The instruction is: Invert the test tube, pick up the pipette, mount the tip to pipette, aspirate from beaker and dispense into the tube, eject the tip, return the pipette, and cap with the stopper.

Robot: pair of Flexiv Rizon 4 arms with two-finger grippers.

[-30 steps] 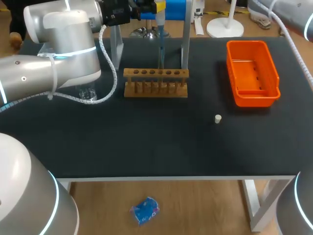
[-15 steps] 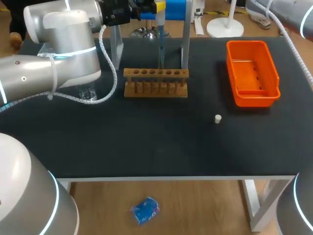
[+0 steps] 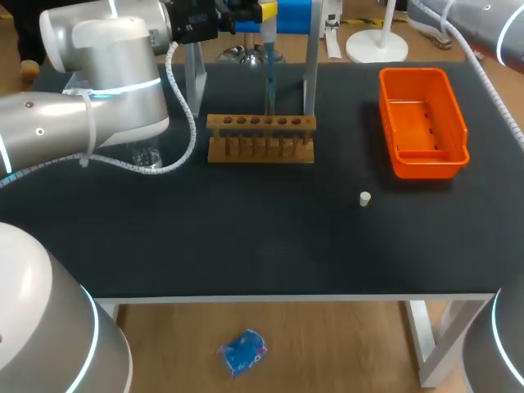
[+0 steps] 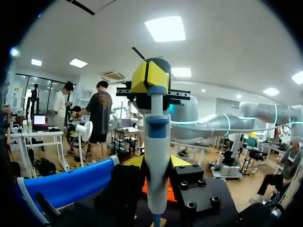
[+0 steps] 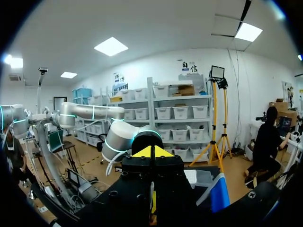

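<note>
Head view: the pipette (image 3: 268,70) hangs upright at the far side of the table (image 3: 246,237), a slim pale shaft between the 2 posts of a metal stand (image 3: 312,65). Its lower end comes down to the top rail of the wooden test tube rack (image 3: 260,124). Whether it touches the rack or enters a hole I cannot tell. In the left wrist view the pipette has a white body with a grey-blue window, a blue collar near its head and a small blue point at its low end.

The rack stands just in front of the stand posts and well back from the table's near edge. The small white stopper (image 3: 365,197) lies alone on the dark tabletop, well apart from the rack and nearer the orange bin (image 3: 449,157). The bin sits along the table's right edge. A glass beaker (image 3: 147,155) stands beside the rack's left end, partly hidden under the left arm (image 3: 98,82) and its looping cable.

The left arm comes in from the left and stretches level over the table's far left part. The left gripper (image 3: 264,11) sits above the stand, its 2 yellow tips clamped on the pipette's body from both sides. The right arm (image 3: 483,16) shows only at the far right corner, off past the bin. In its wrist view the right gripper (image 5: 152,152) has its yellow tips pressed together with nothing between them.
</note>
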